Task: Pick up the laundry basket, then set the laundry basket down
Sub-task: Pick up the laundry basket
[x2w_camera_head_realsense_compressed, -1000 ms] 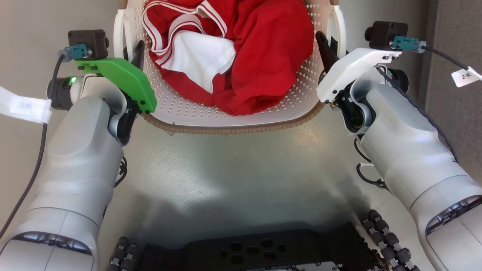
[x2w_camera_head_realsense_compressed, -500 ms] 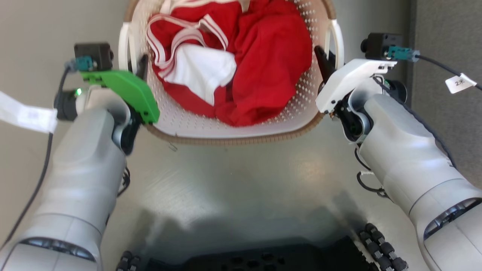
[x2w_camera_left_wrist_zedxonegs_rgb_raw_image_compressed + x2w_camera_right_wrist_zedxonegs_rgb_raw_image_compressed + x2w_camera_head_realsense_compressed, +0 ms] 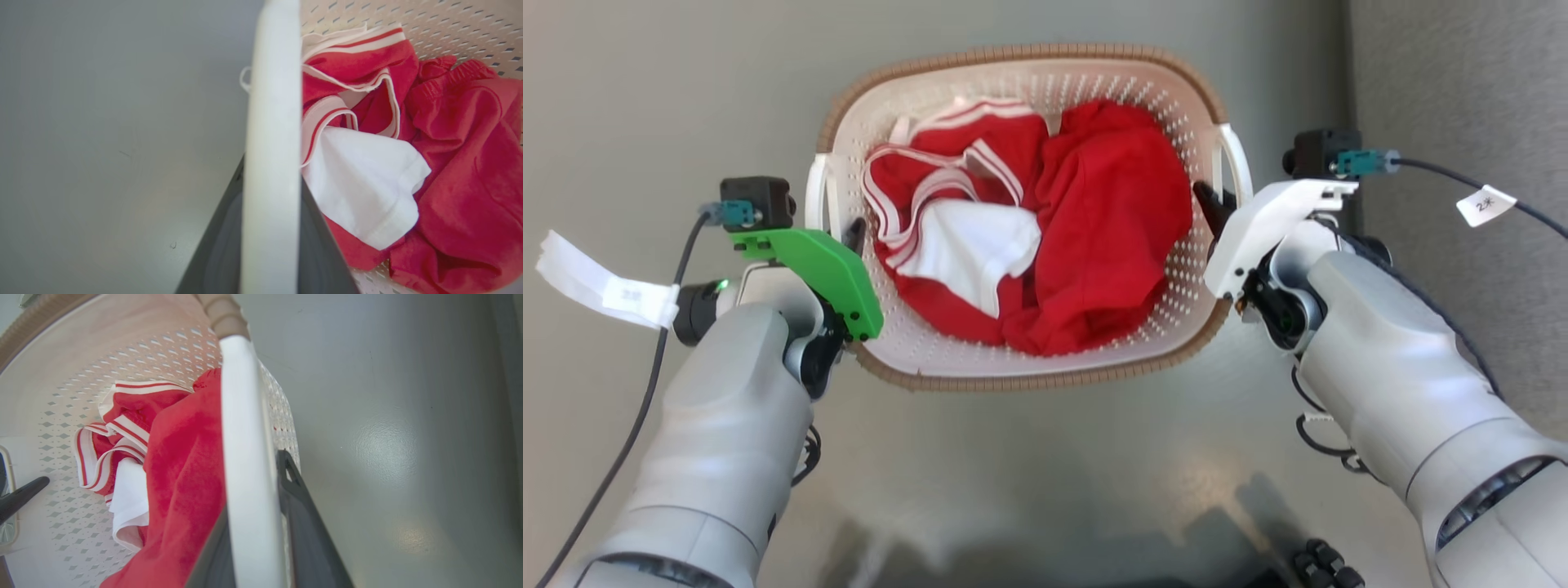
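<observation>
Looking down in the head view, a cream-white perforated plastic laundry basket (image 3: 1094, 86) with a brown woven-look rim lies between the two arms, over a smooth grey floor (image 3: 686, 82). Whether its base touches that floor I cannot tell. Heaped inside are a crumpled red garment with white stripes (image 3: 1111, 220) and a white cloth (image 3: 968, 253) lying on top of it. The left gripper (image 3: 837, 233), under a green cover, reaches the basket's white left side handle (image 3: 815, 192), one dark finger showing inside the wall. The right gripper (image 3: 1218, 202), under a white cover, meets the white right side handle (image 3: 1235, 167) the same way.

In the left wrist view, the left side handle (image 3: 271, 122) runs straight up between the left gripper's (image 3: 271, 179) two dark fingers, which pinch it from both sides. The red garment (image 3: 461, 163) and white cloth (image 3: 363, 183) lie to the right, the grey floor (image 3: 102, 122) to the left.

In the right wrist view, the right gripper (image 3: 253, 486) likewise pinches the right side handle (image 3: 243, 416), a finger pressed on each face. The red garment (image 3: 184, 465) lies just inside the basket, and the grey floor (image 3: 388, 416) shows outside it.
</observation>
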